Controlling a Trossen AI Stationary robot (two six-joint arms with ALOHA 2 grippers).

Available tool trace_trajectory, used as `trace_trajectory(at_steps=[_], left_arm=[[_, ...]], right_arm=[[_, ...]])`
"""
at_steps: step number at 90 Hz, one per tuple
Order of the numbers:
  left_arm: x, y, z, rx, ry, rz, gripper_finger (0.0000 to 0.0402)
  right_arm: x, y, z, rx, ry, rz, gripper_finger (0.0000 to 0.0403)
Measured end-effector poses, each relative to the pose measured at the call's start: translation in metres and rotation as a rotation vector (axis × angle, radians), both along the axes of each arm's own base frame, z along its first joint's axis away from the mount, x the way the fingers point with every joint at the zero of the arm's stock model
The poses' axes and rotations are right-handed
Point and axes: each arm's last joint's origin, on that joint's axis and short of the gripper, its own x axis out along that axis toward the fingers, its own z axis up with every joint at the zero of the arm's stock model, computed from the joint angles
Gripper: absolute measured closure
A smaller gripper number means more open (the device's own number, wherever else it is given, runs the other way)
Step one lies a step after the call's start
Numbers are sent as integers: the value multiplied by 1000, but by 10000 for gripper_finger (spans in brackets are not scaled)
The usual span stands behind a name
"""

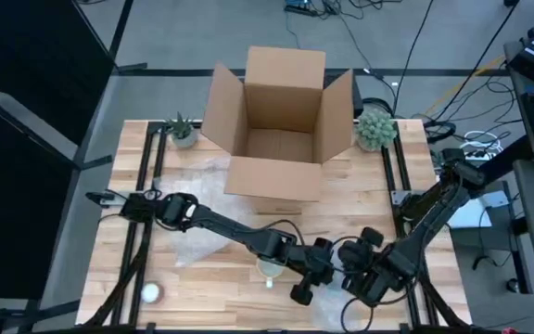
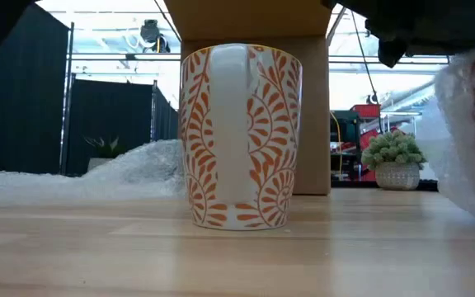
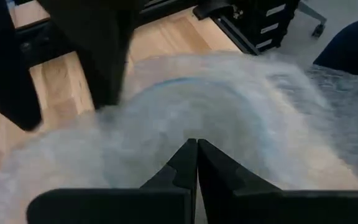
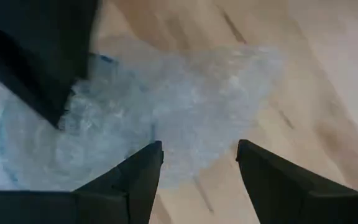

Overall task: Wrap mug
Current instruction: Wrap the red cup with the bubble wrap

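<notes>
An open cardboard box (image 1: 279,116) stands at the top centre of the high view, on the far part of the wooden table (image 1: 202,278), its four flaps spread outward. Two small potted plants flank it: a spiky green one (image 1: 183,131) to its left and a rounder, pale green one (image 1: 375,128) to its right. In the low view the round plant sits in a white patterned pot (image 2: 397,175) at the right. A small white round object (image 1: 151,293) lies near the lower left corner of the table; what it is cannot be told. Cables (image 1: 378,23) trail over the grey floor at the top of the high view.
</notes>
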Motion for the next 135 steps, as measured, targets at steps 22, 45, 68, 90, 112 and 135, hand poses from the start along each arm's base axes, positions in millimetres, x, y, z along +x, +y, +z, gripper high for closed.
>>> trace_trajectory(at_steps=[22, 45, 68, 90, 112, 135], left_arm=[[0, 0, 0, 0, 0, 0, 402], [0, 1, 0, 0, -2, 2, 402], [0, 1, 0, 2, 2, 7, 402], [0, 2, 1, 16, -5, 23, 402], [-10, 3, 25, 76, 36, 59, 402], [-23, -9, 34, 109, 68, 57, 402]], right_arm=[[5, -5, 0, 36, 46, 16, 204], [8, 0, 10, 122, -2, 27, 204], [14, -1, -13, 113, -50, -8, 204], [17, -5, -43, 95, 2, -52, 204], [19, -9, -45, 69, 11, -60, 204], [19, -10, -45, 62, 10, -62, 204]])
